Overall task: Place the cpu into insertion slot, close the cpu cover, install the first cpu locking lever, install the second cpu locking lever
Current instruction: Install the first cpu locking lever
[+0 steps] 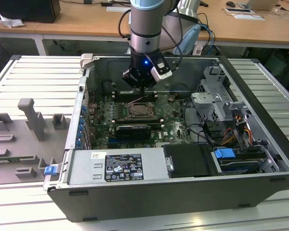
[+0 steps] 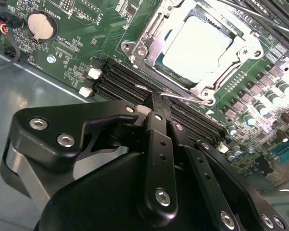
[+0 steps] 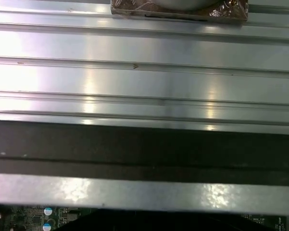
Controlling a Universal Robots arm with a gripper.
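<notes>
silver cpu (image 2: pixel 197 43) sits under closed cpu cover (image 2: pixel 220 73); closed hand (image 2: pixel 156 102) touches a wire lever (image 2: pixel 185 99).

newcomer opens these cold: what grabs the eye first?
The gripper hangs inside the open computer case, just above the socket in the middle of the green motherboard. In the second wrist view, the pale cpu sits framed by the silvery cpu cover, with a thin wire lever just beyond the gripper's tip.
</notes>
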